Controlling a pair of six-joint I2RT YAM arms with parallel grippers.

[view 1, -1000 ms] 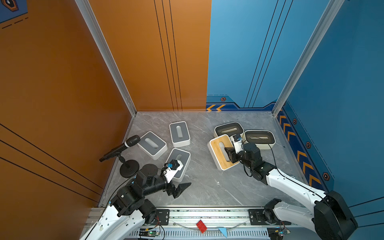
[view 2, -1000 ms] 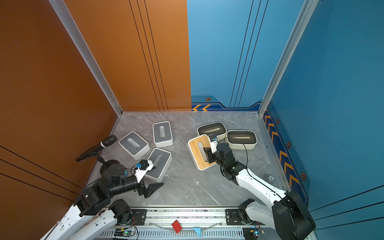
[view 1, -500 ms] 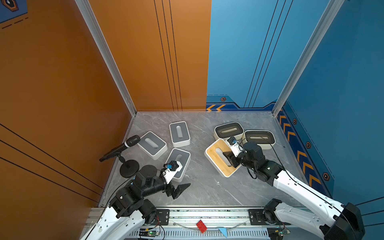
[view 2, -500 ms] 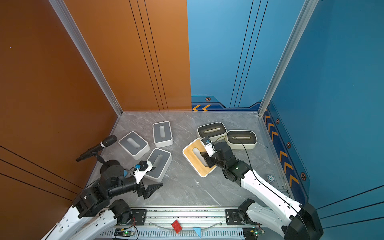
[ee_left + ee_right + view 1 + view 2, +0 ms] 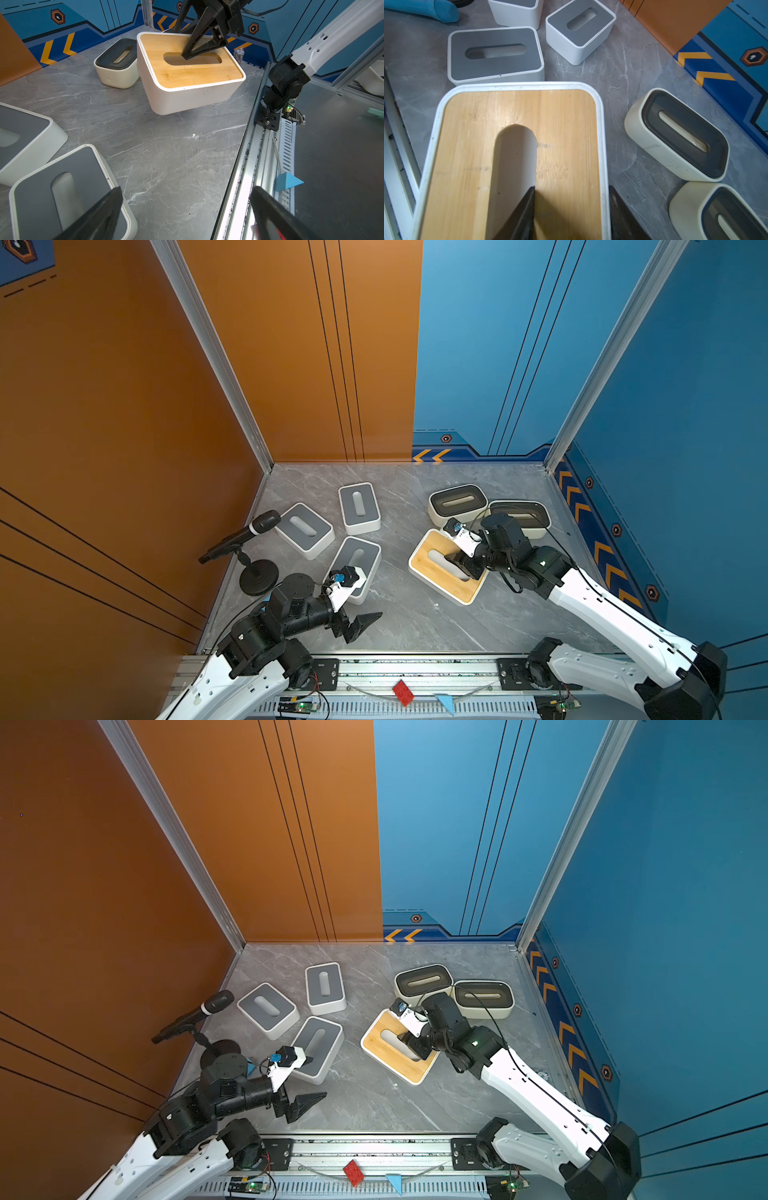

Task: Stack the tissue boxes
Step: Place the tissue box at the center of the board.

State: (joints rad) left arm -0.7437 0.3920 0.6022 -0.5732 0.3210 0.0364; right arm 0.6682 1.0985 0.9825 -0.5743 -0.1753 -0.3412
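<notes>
My right claw [image 5: 572, 209] pinched the bamboo-top box [image 5: 193, 72] by its wall, one finger thru the slot for purchase, box hanging under it off the bench [image 5: 166, 149]; left claw [image 5: 186, 193] spread, idle by a grey-top box [image 5: 37, 197].

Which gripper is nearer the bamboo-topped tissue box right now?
Right. The right gripper grips the bamboo-topped box, one of its jaws in the slot; the left gripper hangs open beside a grey-topped box, well apart.

White box [image 5: 428, 577] with bamboo-grain top; three white boxes [image 5: 305, 531] grey-topped; cream boxes [image 5: 457, 502] lidded dark, perhaps brown.
</notes>
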